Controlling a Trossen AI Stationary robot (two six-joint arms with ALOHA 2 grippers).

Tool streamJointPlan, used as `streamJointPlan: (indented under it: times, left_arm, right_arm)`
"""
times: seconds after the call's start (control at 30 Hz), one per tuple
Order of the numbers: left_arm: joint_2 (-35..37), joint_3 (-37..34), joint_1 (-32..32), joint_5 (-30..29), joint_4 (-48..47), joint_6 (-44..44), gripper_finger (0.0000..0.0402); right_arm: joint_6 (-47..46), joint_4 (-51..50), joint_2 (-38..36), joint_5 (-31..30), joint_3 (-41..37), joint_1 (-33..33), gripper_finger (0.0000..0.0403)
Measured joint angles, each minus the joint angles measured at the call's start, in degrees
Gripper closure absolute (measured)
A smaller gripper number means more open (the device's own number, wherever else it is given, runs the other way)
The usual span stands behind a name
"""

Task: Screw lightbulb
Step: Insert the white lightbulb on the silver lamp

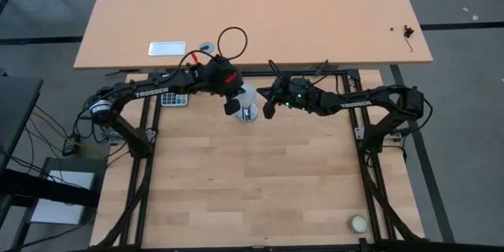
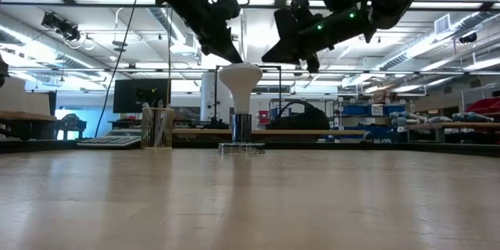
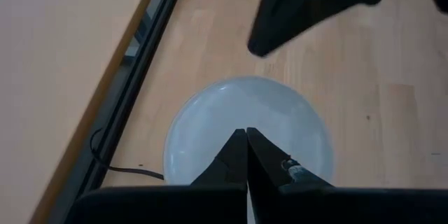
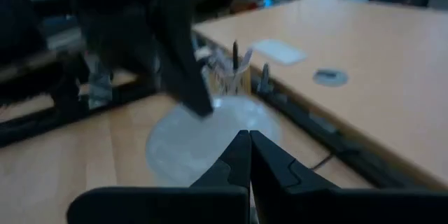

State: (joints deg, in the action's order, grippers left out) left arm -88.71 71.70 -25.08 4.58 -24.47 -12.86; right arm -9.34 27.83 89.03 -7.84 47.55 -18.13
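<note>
A workshop with shelves and ceiling lights lies behind the pale wooden table (image 1: 236, 181). One lightbulb (image 2: 240, 86), white and frosted, stands upright in one silver socket (image 2: 241, 147) near the table's far edge. Two grippers hang just above it, left gripper (image 1: 229, 109) and right gripper (image 1: 268, 112), both clenched on nothing. One cream ball (image 1: 359, 224) sits well apart.

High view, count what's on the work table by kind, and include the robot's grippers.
Lightbulbs: 1, the lightbulb, upright on its socket base
Socket bases: 1
Cream balls: 1, the ball
Grippers: 2, left gripper, right gripper, both jaws shut
Calculators: 1
Pen cups: 1
Total: 7
</note>
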Motion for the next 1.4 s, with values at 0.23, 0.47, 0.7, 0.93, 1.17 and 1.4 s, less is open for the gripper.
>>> streamJointPlan:
  times: [0.23, 0.47, 0.7, 0.93, 1.17, 1.4]
  left_arm:
    - [-0.03, -0.02, 0.0, -0.01, -0.06, -0.02, 0.0402]
    - [-0.07, -0.04, 0.0, 0.0, -0.17, -0.06, 0.0402]
    - [-0.07, -0.07, -0.02, 0.57, -0.15, -0.28, 0.0402]
    - [-0.11, -0.09, -0.01, 0.59, 0.34, -0.31, 0.0402]
    - [-0.11, -0.11, -0.02, 0.59, 0.44, -0.31, 0.0402]
    - [-0.11, -0.13, -0.02, 0.57, 0.27, -0.34, 0.0402]
  right_arm:
    - [2.69, -9.94, 0.59, -0.01, 6.97, 0.42, 0.0391]
    - [5.91, -16.35, 2.75, -1.23, 12.44, -0.17, 0.0391]
    - [4.29, -20.88, 2.8, -2.95, 12.39, -1.76, 0.0391]
    - [3.52, -22.49, 2.8, -0.8, 12.33, -1.48, 0.0391]
    - [3.14, -24.45, 2.8, 0.22, 12.33, -1.46, 0.0391]
    - [3.06, -24.73, 2.78, 1.29, 12.33, -0.46, 0.0391]
